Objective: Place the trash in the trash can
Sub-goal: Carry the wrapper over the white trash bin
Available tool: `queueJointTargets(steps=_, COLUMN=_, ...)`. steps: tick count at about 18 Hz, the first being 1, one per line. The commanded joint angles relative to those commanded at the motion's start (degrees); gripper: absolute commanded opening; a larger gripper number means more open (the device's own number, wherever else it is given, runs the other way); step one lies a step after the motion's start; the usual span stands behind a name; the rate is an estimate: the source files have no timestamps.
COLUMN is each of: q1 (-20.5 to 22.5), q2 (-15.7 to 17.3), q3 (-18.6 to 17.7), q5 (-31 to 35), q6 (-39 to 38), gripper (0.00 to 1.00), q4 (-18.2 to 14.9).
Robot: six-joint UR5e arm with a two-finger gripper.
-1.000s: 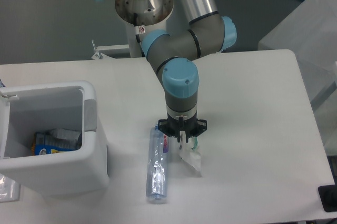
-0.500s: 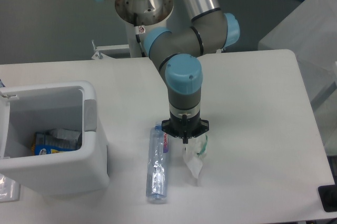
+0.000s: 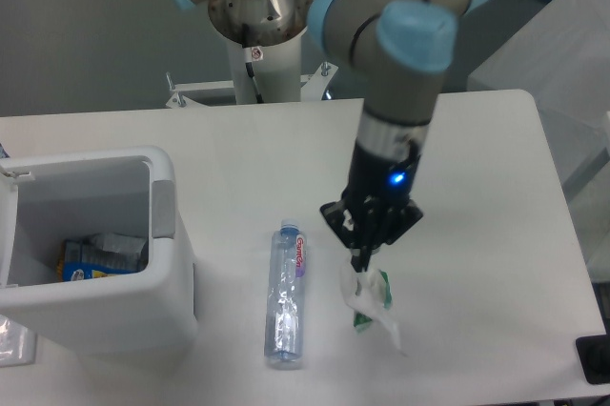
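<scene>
The crumpled whitish-clear wrapper with green bits (image 3: pixel 370 301) hangs from my gripper (image 3: pixel 363 261), which is shut on its top edge, right of the table's middle. Its lower end trails down toward the tabletop. The long clear bottle with a pink label (image 3: pixel 286 294) lies flat on the table, left of the wrapper and apart from it. The boxy white trash can (image 3: pixel 168 263) stands at the left edge, well left of my gripper, with its opening facing up.
Inside the can lie a blue-and-yellow package (image 3: pixel 93 264) and a pale wrapper. The arm's base column (image 3: pixel 259 34) rises behind the table's far edge. A dark object (image 3: pixel 593 360) sits at the front right corner.
The arm has swung up and right, lifting the wrapper with it. The wrist has tilted, so the wrapper now dangles farther right of the bottle. The bottle has not moved.
</scene>
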Motion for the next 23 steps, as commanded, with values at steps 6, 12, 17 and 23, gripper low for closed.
queueJointTargets(steps=6, q1=-3.42, q2=1.93, q3=0.27, q5=-4.32, q6=-4.22, gripper=0.0, q4=0.0)
queueJointTargets(steps=12, q1=-8.25, q2=7.82, q3=-2.36, q5=-4.32, q6=-5.1, gripper=0.0, q4=0.0)
queueJointTargets(steps=17, q1=-13.53, q2=12.46, q3=-7.09, q5=-4.23, q6=-5.19, gripper=0.0, q4=-0.18)
queueJointTargets(steps=23, q1=-17.84, q2=15.64, q3=-10.1, q5=-4.23, q6=-5.28, gripper=0.0, q4=-0.35)
